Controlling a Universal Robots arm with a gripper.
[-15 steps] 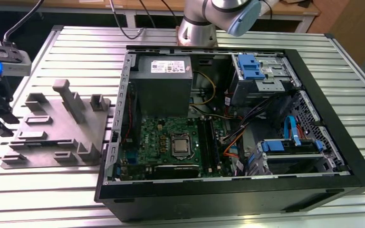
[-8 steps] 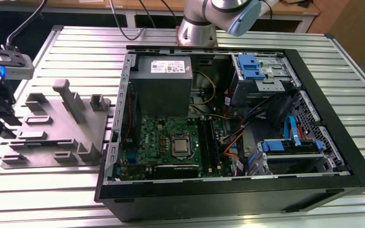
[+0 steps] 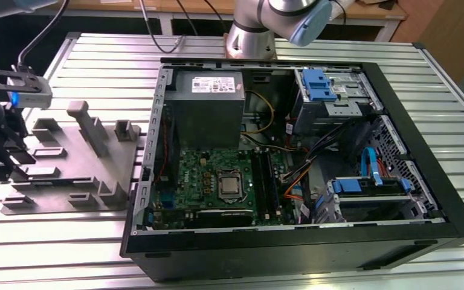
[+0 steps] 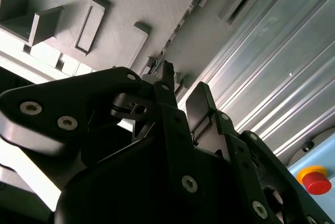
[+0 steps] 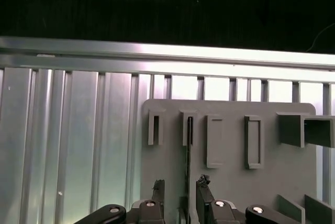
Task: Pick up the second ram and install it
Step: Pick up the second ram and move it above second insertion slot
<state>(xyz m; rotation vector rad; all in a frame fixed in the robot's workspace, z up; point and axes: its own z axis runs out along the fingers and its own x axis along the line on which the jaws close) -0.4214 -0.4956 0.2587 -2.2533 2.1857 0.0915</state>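
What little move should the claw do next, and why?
Probably move along the second ram and down to it, still open. The claw is open, with its fingers still above the second ram, which stands on edge in the grey plate, so it isn't yet in place to pinch.

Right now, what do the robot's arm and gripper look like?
The arm is silver-grey metal with a pale blue joint cap. The gripper is black, with angular linked fingers fastened by silver screws.

From high up, the exterior view looks down on the ribbed aluminium tabletop (image 3: 46, 254). Both wrist views share the grey plastic fixture plate (image 5: 230, 182) (image 4: 131, 4) close up: first straight down, second slanting past my jaws.
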